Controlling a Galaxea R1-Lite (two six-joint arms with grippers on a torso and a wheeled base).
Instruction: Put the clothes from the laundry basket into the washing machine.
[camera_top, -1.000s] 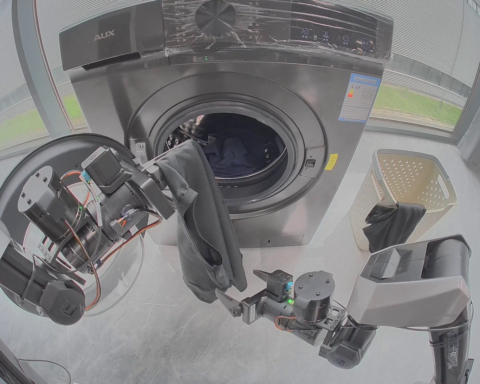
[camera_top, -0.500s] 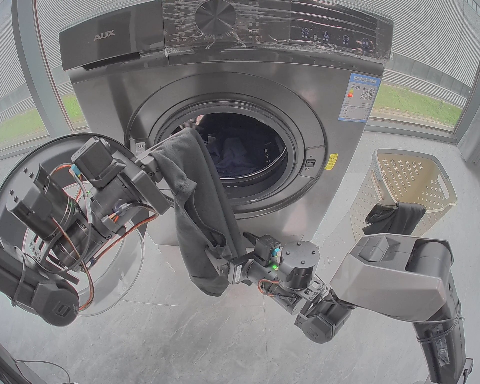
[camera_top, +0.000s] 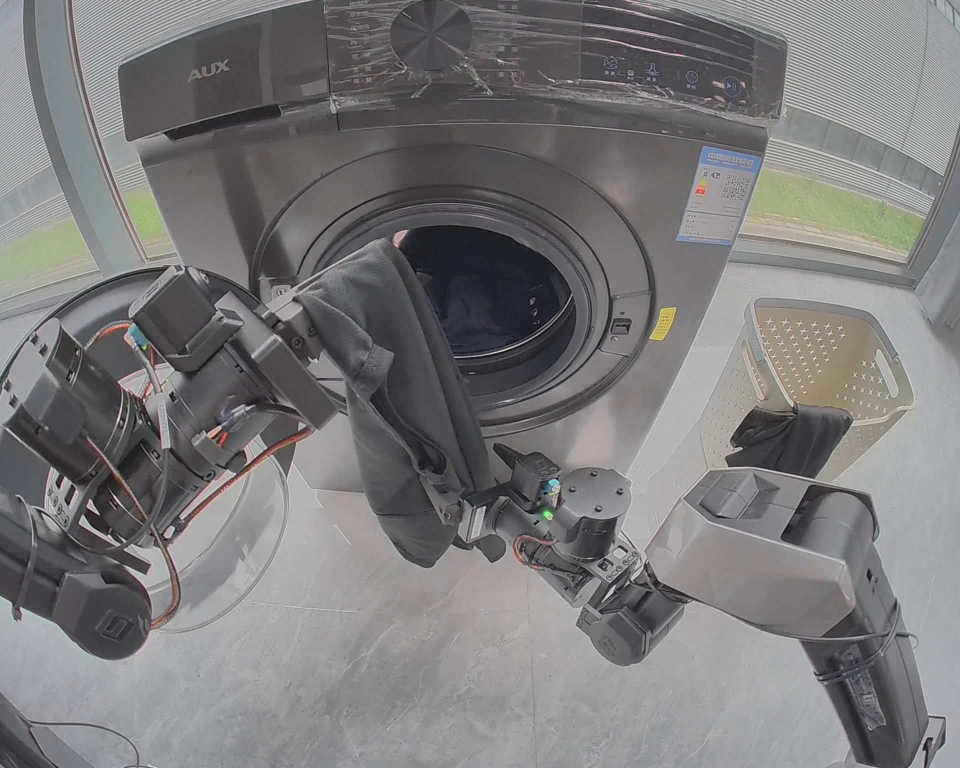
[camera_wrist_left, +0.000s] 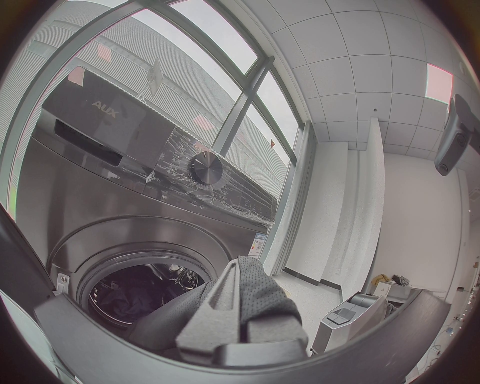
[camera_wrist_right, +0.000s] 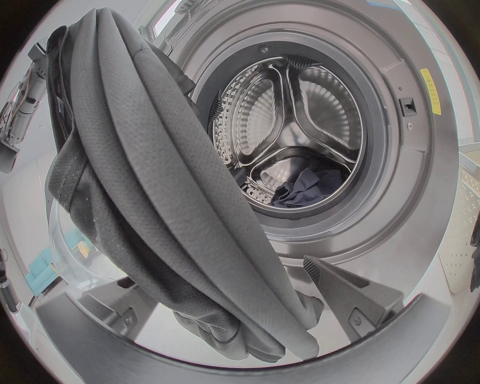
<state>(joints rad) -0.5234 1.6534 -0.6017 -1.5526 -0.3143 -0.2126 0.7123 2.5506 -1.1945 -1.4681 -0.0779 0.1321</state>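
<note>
Now, garment (camera_top: 405, 410) gripped, hangs frm left gripper (camera_top: 303, 325)

The right claw (camera_top: 468, 482) has moved against the hanging grey garment (camera_top: 400, 380).

One washing machine (camera_top: 620, 160), with one round door (camera_top: 90, 295). One laundry basket (camera_top: 830, 350). Three lots of clothing: one grey garment (camera_top: 410, 400), one dark garment (camera_top: 790, 440) on the basket rim, and one dark blue heap (camera_wrist_right: 305, 187) inside the machine, its pieces too bunched to count.
</note>
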